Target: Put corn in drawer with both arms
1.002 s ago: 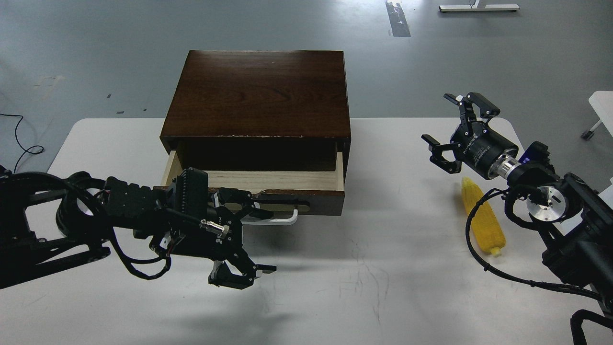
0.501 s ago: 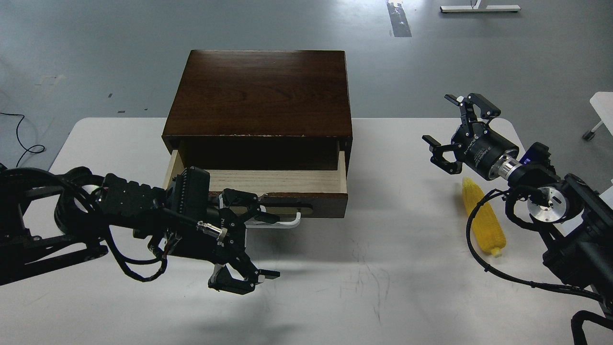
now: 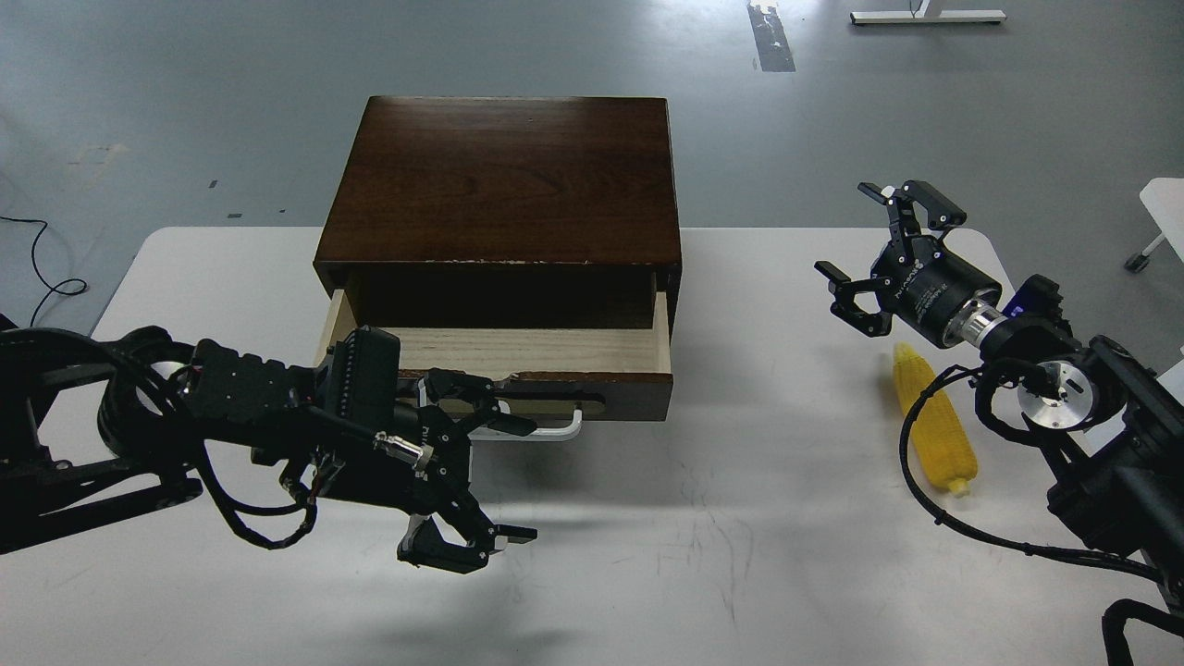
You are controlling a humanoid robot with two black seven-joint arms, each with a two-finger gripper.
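The dark brown box (image 3: 499, 176) stands at the table's back middle. Its drawer (image 3: 592, 390) is pulled partly out, showing an empty pale wood inside (image 3: 536, 350). My left gripper (image 3: 516, 481) is open in front of the drawer's left part. Its upper fingers (image 3: 481, 400) sit at the left end of the white bar handle (image 3: 550, 431), and its lower fingers (image 3: 462, 546) hang over the table. The yellow corn (image 3: 936, 425) lies on the table at the right, partly behind my right arm's cable. My right gripper (image 3: 846, 231) is open and empty, above and just beyond the corn's far end.
The white table (image 3: 721, 518) has scuff marks in front of the drawer. The right table edge lies close behind the corn. A white object (image 3: 1164, 199) stands off the table at far right. Grey floor lies beyond the box.
The drawer came out a little further and the box shifted slightly right. My left gripper then rose slightly. The right arm and the corn have not moved.
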